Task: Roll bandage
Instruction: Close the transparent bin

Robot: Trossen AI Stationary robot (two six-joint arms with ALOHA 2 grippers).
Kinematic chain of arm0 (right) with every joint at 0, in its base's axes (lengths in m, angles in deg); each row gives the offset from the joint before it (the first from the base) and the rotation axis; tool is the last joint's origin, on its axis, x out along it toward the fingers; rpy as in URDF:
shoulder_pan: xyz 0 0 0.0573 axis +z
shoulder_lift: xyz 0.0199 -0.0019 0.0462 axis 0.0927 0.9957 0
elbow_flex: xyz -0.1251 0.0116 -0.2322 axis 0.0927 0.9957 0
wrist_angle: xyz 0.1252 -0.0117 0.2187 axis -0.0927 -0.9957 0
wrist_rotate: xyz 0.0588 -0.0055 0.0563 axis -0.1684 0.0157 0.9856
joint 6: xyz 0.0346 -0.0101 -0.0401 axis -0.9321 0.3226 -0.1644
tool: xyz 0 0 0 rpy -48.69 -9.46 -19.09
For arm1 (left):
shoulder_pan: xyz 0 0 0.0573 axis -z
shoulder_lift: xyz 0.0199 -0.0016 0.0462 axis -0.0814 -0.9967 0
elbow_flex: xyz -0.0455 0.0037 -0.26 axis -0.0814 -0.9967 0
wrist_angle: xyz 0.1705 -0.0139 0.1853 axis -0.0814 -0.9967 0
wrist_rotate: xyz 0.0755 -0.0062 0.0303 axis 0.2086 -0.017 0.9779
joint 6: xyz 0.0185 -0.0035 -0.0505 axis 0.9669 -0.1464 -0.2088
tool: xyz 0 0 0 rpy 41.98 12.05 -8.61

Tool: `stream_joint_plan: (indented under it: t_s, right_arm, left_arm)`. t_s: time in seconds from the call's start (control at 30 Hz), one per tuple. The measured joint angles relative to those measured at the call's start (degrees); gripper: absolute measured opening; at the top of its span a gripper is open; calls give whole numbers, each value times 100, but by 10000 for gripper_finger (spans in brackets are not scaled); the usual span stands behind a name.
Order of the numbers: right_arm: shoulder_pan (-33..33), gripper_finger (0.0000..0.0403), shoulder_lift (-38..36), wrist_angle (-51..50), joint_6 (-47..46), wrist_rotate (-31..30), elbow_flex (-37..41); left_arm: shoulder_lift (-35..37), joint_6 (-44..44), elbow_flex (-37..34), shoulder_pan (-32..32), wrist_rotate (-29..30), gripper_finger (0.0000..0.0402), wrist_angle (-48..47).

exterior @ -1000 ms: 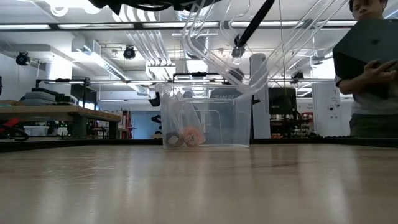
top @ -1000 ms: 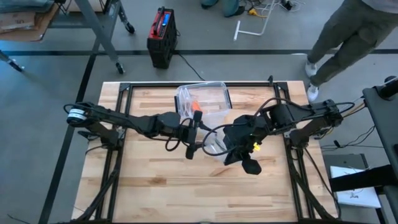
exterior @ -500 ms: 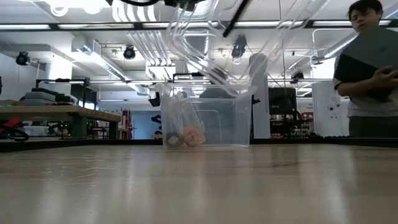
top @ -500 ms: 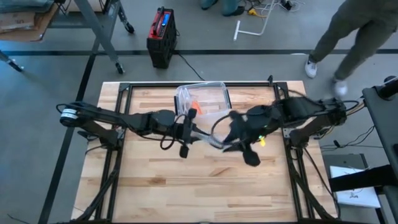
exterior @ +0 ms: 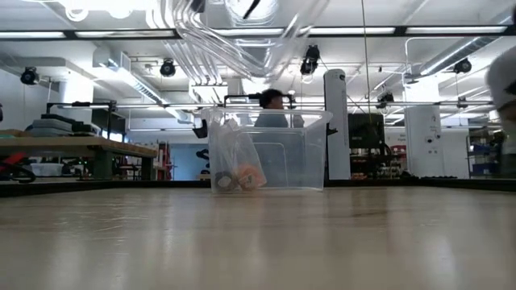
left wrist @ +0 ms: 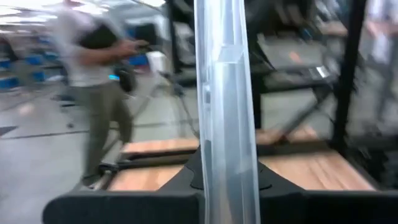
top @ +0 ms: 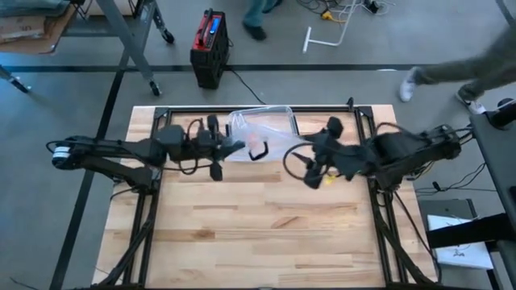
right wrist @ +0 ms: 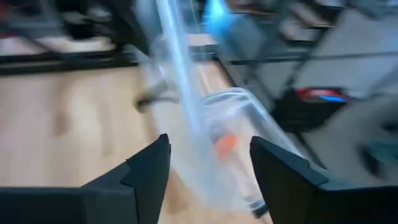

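From the high view, you have the left gripper (top: 228, 149) near the table's far edge, clamped on the clear plastic lid (top: 256, 137) and holding it above the clear rectangular plastic storage box (top: 266, 121). The right gripper (top: 309, 171) hangs just right of the box with its fingers apart, holding nothing. The step in hand appears to be bringing the lid back to the box to close it. To do it well, bring the lid over the box, line it up with the rim and lower it on.

From the low view, the box (exterior: 270, 157) rests on the table (exterior: 258, 242) at its far edge. A transparent bag (exterior: 234, 161) slumps against its left inner wall, with orange and dark items (exterior: 239, 179) at the bottom. I cannot tell which of these is the bandage. The lid (exterior: 234, 36) hangs tilted overhead.

From the left wrist view, the lid (left wrist: 224, 112) runs edge-on between that arm's closed fingers.

From the right wrist view, the two dark fingers (right wrist: 146, 171) stand apart around nothing. Beyond them sits the bag (right wrist: 224, 149) with an orange patch.
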Motion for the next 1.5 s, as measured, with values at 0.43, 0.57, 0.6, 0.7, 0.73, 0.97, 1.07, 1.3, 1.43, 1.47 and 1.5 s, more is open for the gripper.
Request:
stream_joint_plan:
  t_s: [0.43, 0.57, 0.6, 0.7, 0.73, 0.97, 1.07, 1.3, 1.43, 1.47, 1.5]
  right_arm:
    - [31, 223, 593, 4729, 916, -2624, 1808]
    - [34, 227, 685, 4611, 1393, -3602, 1824]
    - [62, 228, 647, 4540, 1534, -3721, 1825]
    - [175, 229, 442, 4405, 1929, -3961, 1826]
    - [207, 229, 342, 4391, 2021, -4008, 1826]
    - [59, 216, 82, 4383, 1064, -2474, 1952]
    - [-185, 214, 379, 5078, 834, -1997, 2254]
    - [-504, 221, 1426, 8278, 2325, -1788, 2544]
    - [-553, 219, 1977, 9425, 3277, -2107, 2303]
    - [-571, 216, 2064, 9511, 3385, -2242, 2214]
    - [-578, 212, 2136, 9557, 3458, -2352, 2116]
  left_arm:
    - [624, 39, -1070, -189, 1244, 18, 1954]
    - [685, 321, -1070, -192, 1458, 14, 1932]
    - [737, 377, -1068, -203, 1746, 14, 1911]
    - [923, 430, -1060, -238, 1932, 16, 1681]
    - [959, 465, -1068, -226, 1857, 17, 1612]
    - [1072, 347, -1146, -222, 1845, 14, 1908]
    - [945, 285, -1179, -204, 1740, 16, 2122]
    - [672, 387, -1179, -206, 1747, 17, 2322]
    - [660, 529, -1179, -206, 1735, 15, 2364]
    - [664, 532, -1179, -206, 1735, 17, 2355]
    - [667, 533, -1179, -205, 1735, 18, 2350]
